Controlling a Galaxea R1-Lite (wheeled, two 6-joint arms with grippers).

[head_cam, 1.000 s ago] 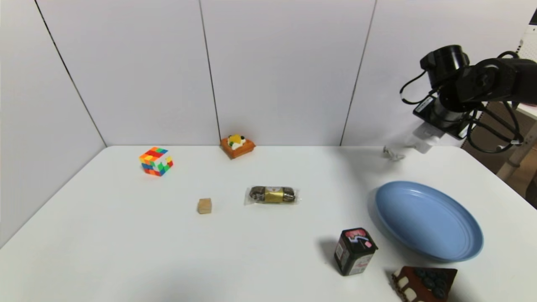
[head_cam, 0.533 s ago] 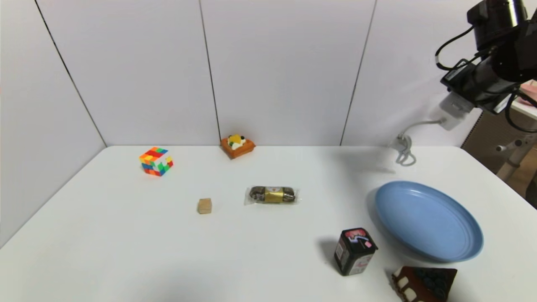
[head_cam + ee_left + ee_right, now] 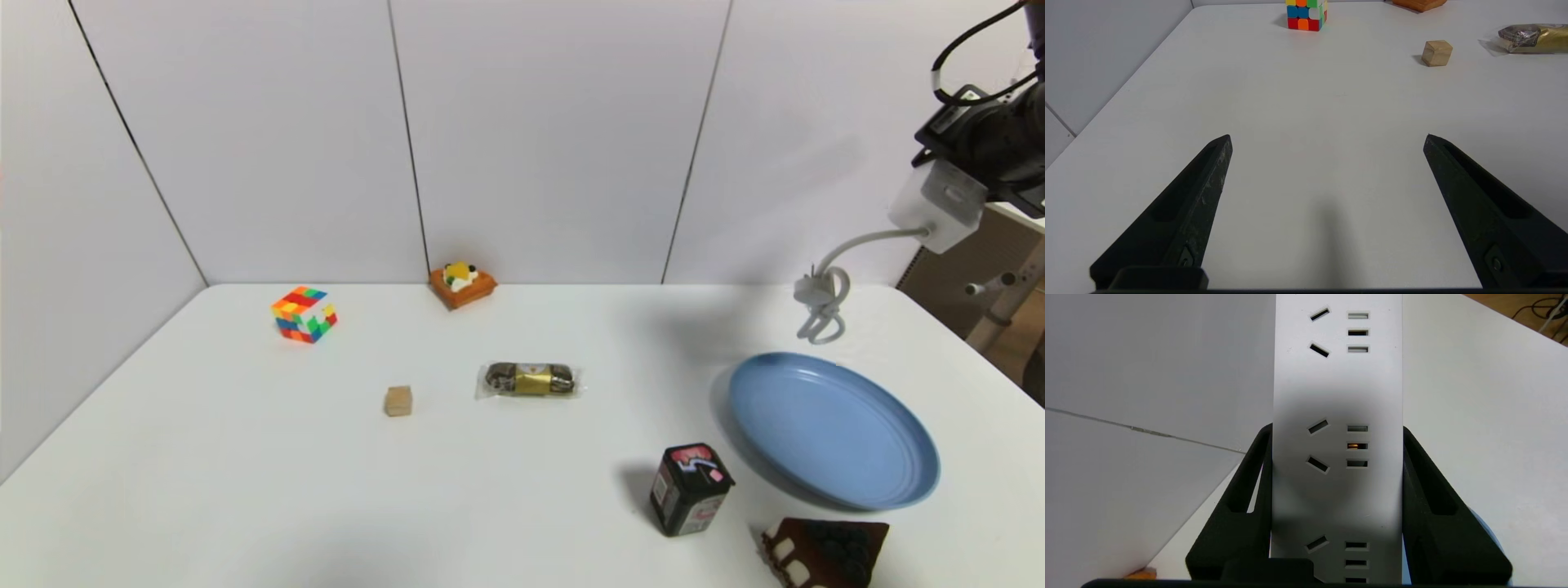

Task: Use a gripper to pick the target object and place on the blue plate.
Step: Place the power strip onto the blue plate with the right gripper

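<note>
The right gripper (image 3: 1337, 490) is clamping the white power strip (image 3: 1337, 396) high above the table's far right, its coiled cord (image 3: 820, 306) dangling just beyond the blue plate (image 3: 833, 429). Lowering it slowly should settle cord and strip inside the rim. The left gripper (image 3: 1327, 204) is idling wide open, empty.

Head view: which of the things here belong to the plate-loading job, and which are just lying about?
In the job:
- power strip, clamped in the right gripper, cord dangling
- blue plate

Lying about:
- Rubik's cube
- wooden block
- wrapped snack
- orange toy cake
- black tin
- chocolate cake slice
- left gripper, open, parked
</note>
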